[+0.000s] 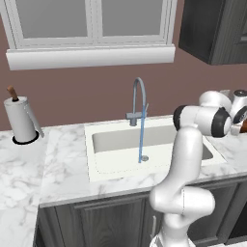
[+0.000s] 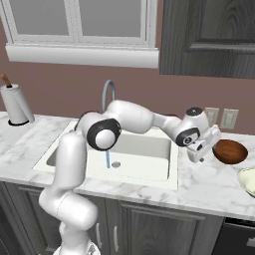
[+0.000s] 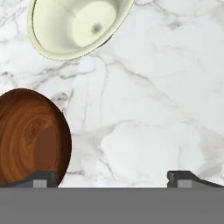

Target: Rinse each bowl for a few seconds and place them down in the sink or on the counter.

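Note:
On the marble counter (image 2: 209, 189) right of the sink (image 2: 164, 179) sits a glossy reddish-brown bowl (image 2: 230, 151). My gripper (image 2: 201, 149) hovers low just left of it, pointing down. In the hand view the gripper (image 3: 113, 180) is open, with bare marble between the tips. Its left fingertip (image 3: 43, 179) stands at the rim of the brown bowl (image 3: 30, 135). A pale cream bowl (image 3: 76, 24) lies further on, also seen as the cream bowl (image 2: 247, 180) at the counter's right edge. Water runs from the grey gooseneck faucet (image 1: 139, 99) into the basin.
A paper towel roll (image 1: 20, 120) stands on the counter far left of the sink. Dark upper cabinets (image 2: 209, 35) hang above the right counter, and wall outlets (image 2: 229, 118) sit behind the brown bowl. My arm's elbow (image 2: 103, 133) arches over the basin.

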You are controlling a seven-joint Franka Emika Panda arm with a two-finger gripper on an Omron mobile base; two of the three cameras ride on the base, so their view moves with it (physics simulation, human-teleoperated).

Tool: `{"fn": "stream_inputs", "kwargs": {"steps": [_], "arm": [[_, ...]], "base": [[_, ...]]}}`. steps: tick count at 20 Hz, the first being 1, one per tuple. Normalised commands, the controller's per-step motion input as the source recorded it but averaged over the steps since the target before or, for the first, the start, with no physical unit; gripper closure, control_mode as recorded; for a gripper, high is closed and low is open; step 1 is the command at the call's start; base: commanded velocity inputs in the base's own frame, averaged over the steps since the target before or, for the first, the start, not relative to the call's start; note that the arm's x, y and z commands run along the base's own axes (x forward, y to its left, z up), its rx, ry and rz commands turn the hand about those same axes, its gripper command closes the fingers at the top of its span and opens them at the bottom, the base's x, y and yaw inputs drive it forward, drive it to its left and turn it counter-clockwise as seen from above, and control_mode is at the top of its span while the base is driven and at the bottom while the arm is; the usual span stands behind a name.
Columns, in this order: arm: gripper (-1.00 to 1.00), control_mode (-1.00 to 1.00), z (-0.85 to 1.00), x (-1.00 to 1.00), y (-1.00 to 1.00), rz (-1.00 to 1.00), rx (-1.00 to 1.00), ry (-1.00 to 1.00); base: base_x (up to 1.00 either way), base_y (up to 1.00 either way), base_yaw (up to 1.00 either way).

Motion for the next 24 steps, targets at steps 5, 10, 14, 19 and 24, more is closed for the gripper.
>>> {"fn": "stream_inputs", "kwargs": {"steps": [5,10,14,19,24], "arm": [[-1.00,-1.00,-0.21,0.17,-0.15,-0.02,0.01,0.00],[-1.00,-1.00,-0.20,0.19,-0.14,-0.02,0.02,0.01],[-1.00,-1.00,-0.14,0.22,-0.15,-0.02,0.01,0.01],[-1.00,-1.00,-0.06,0.27,-0.16,-0.02,0.01,0.04],[-1.00,-1.00,-0.04,0.27,-0.16,-0.03,0.01,0.06]], "base": [[0.00,0.00,0.00],[0.00,0.00,0.00],[0.00,0.00,0.00],[0.00,0.00,0.00],[0.00,0.00,0.00]]}}
